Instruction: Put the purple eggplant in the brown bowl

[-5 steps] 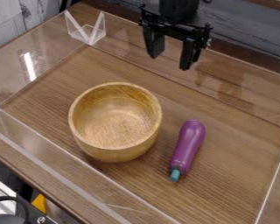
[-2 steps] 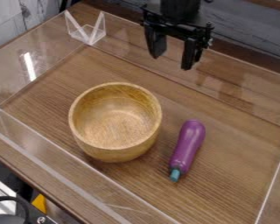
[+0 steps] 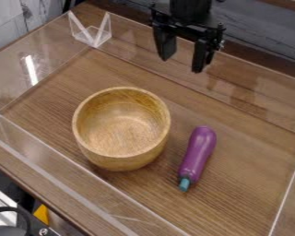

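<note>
The purple eggplant (image 3: 197, 157) lies on the wooden table at the front right, its teal stem tip pointing toward the near edge. Just left of it stands the brown bowl (image 3: 121, 126), round, thick-walled and with nothing inside. My gripper (image 3: 184, 51) hangs at the back of the table, well above and behind both things. Its black fingers (image 3: 198, 55) are spread open and hold nothing.
Clear plastic walls (image 3: 40, 64) ring the wooden tabletop (image 3: 242, 111). A clear folded bracket (image 3: 89, 29) stands at the back left corner. Dark equipment shows at the front left edge.
The gripper has drifted very slightly to the right. The bowl and the eggplant have not moved.
</note>
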{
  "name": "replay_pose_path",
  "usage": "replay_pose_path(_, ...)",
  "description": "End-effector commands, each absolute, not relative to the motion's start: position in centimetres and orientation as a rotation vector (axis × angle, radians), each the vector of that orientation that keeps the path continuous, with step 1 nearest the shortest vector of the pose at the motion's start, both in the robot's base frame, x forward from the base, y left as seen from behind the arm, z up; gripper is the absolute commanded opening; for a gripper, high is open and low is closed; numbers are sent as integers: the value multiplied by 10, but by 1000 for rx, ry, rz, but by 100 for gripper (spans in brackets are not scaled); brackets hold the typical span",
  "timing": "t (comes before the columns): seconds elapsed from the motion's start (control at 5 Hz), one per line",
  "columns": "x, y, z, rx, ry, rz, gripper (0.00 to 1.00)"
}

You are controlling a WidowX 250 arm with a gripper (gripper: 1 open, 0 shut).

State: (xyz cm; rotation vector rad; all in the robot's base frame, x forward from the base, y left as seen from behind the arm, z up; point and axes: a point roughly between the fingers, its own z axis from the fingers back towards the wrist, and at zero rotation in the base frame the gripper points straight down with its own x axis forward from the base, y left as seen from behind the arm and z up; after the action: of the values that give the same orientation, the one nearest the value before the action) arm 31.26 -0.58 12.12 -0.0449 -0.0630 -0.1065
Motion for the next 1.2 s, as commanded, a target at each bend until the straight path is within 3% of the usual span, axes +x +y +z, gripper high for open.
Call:
replay_pose_path(0.0, 313, -7, 133, -43, -109, -114, 100)
replay_pose_path(1.0, 274, -47, 106, -39, -65, -116, 100)
